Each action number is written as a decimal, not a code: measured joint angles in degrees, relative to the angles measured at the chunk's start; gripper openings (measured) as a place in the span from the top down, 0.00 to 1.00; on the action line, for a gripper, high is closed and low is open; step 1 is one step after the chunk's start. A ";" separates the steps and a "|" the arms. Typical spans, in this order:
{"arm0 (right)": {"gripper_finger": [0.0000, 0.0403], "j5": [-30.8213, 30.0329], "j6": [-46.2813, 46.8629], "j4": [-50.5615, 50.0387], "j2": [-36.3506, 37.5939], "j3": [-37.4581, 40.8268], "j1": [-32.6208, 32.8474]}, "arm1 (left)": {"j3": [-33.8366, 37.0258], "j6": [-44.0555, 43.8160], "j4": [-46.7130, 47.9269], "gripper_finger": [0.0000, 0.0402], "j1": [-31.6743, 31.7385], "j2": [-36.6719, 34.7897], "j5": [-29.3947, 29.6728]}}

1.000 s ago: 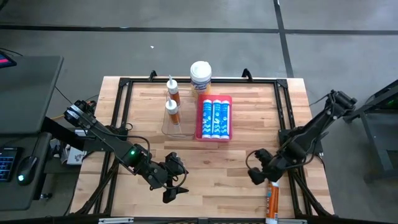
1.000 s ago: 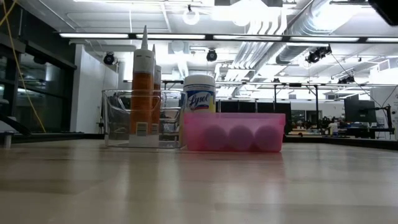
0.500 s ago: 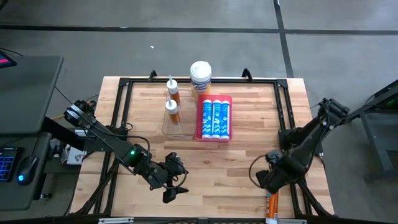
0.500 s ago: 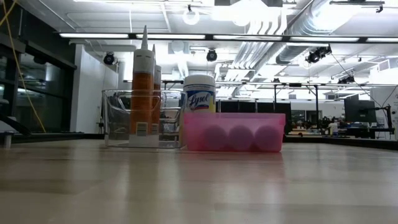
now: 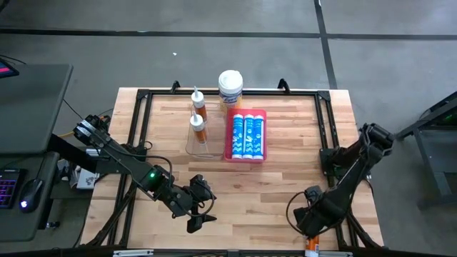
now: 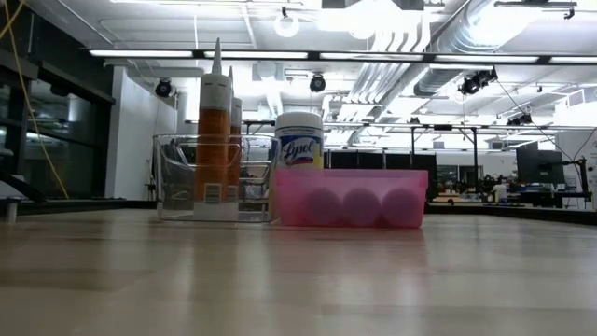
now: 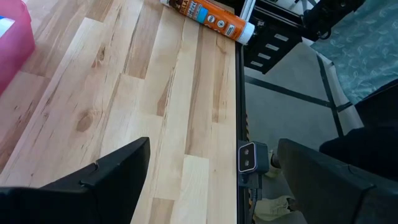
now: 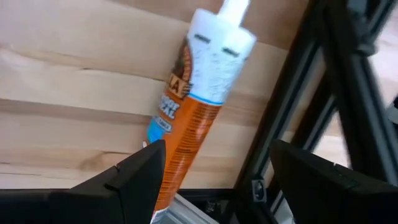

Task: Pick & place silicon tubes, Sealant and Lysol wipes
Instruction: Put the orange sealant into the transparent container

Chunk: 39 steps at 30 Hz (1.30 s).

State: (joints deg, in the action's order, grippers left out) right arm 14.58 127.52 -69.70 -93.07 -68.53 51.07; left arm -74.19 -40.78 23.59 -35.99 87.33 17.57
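Observation:
An orange sealant cartridge (image 8: 199, 106) with a white nozzle end lies flat at the table's near right edge, beside the black frame rail (image 8: 311, 93). My right gripper (image 8: 214, 186) hangs open over it, pointing steeply down, its fingers astride the cartridge's lower body. In the high view this gripper (image 5: 308, 227) covers most of the cartridge (image 5: 311, 247). My left gripper (image 5: 202, 218) waits open above the near middle of the table. The Lysol wipes (image 5: 230, 87) stand upright at the far edge.
A clear bin (image 5: 198, 135) holds two upright orange cartridges. To its right a pink tray (image 5: 246, 135) holds blue tubes lying flat. Black frame rails (image 5: 328, 143) run along the table's sides. Bare wood lies between the two grippers.
My right gripper has moved toward the table's near edge and sunk a little. It has tipped from a slant to pointing steeply down and has rolled, ending over the lying orange cartridge. Its fingers have stayed open. The cartridge has not moved.

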 joint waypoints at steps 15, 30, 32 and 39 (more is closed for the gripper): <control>0.30 -0.11 1.40 3.64 -5.30 0.02 0.11 | 0.00 -0.01 0.02 0.14 0.00 0.00 0.01; 0.30 -1.14 4.12 2.57 -7.01 0.02 1.16 | 0.00 0.01 0.02 0.14 0.00 0.00 0.00; 0.30 -1.69 4.57 3.83 -7.82 0.02 1.36 | 0.00 -0.01 0.02 0.14 0.00 0.00 -0.01; 0.30 -1.59 7.08 4.03 -9.45 0.02 1.61 | 0.00 0.00 0.02 0.14 0.00 0.00 -0.01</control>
State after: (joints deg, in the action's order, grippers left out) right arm 12.99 134.61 -65.67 -102.52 -68.51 52.69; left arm -74.19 -40.78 23.62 -35.99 87.33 17.57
